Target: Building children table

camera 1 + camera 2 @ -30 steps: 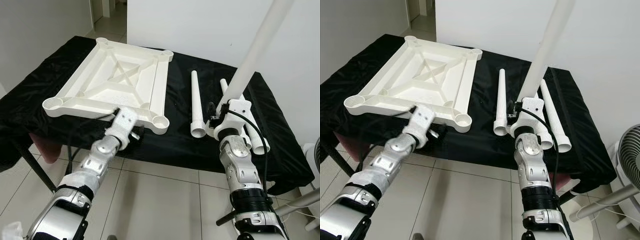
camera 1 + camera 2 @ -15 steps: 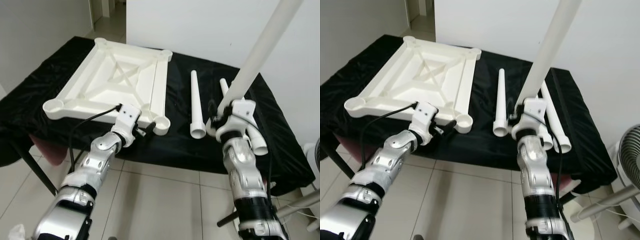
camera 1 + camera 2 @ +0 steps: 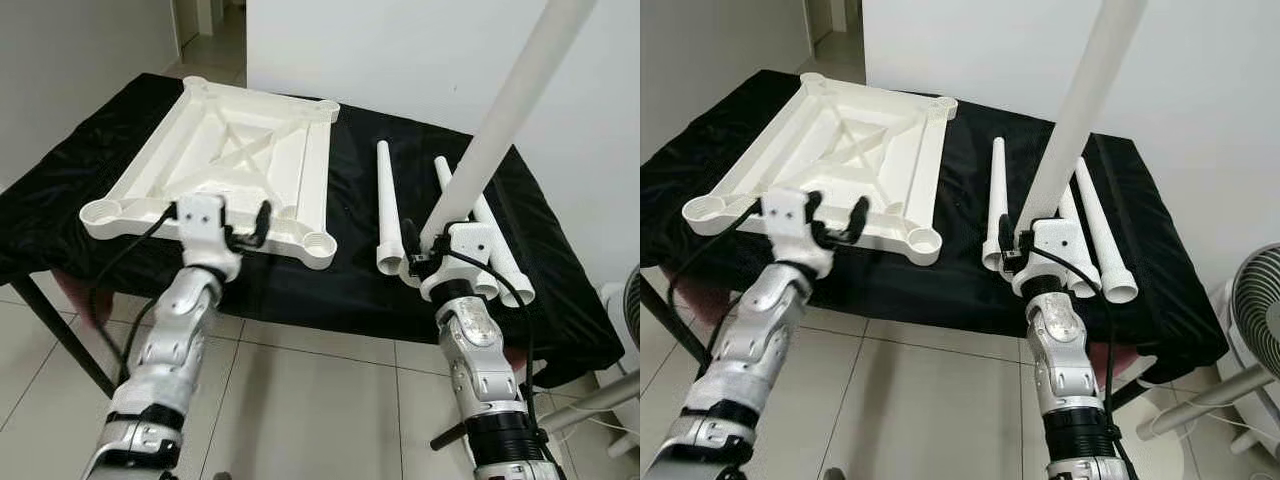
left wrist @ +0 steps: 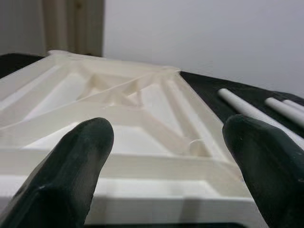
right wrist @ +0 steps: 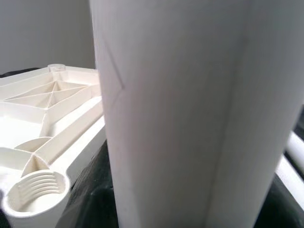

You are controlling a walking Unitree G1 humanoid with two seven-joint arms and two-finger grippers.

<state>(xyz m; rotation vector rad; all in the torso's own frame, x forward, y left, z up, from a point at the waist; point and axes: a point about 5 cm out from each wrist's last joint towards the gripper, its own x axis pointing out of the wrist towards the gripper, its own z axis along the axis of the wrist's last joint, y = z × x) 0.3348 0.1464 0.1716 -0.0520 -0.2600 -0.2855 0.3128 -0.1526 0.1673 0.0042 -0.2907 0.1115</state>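
Observation:
The white tabletop (image 3: 230,160) lies upside down on the black-draped table (image 3: 340,285), its ribbed underside up and a threaded socket (image 3: 320,243) at the near right corner. My left gripper (image 3: 246,226) is open just in front of the tabletop's near edge; in the left wrist view the fingers (image 4: 71,171) stand wide apart with that edge (image 4: 142,190) between them, untouched. My right gripper (image 3: 425,248) is shut on the lower end of a long white leg (image 3: 510,110) that leans up and to the right. The socket (image 5: 35,190) lies to the left of the held leg (image 5: 180,118).
Three more white legs lie on the cloth right of the tabletop, one (image 3: 387,205) apart and two (image 3: 495,255) behind my right gripper. A fan (image 3: 1250,300) stands on the tiled floor at the far right. A white wall rises behind the table.
My left gripper rose near the tabletop's near edge and turned upward, fingers now spread before that edge. My right arm shifted slightly left, still holding the leg.

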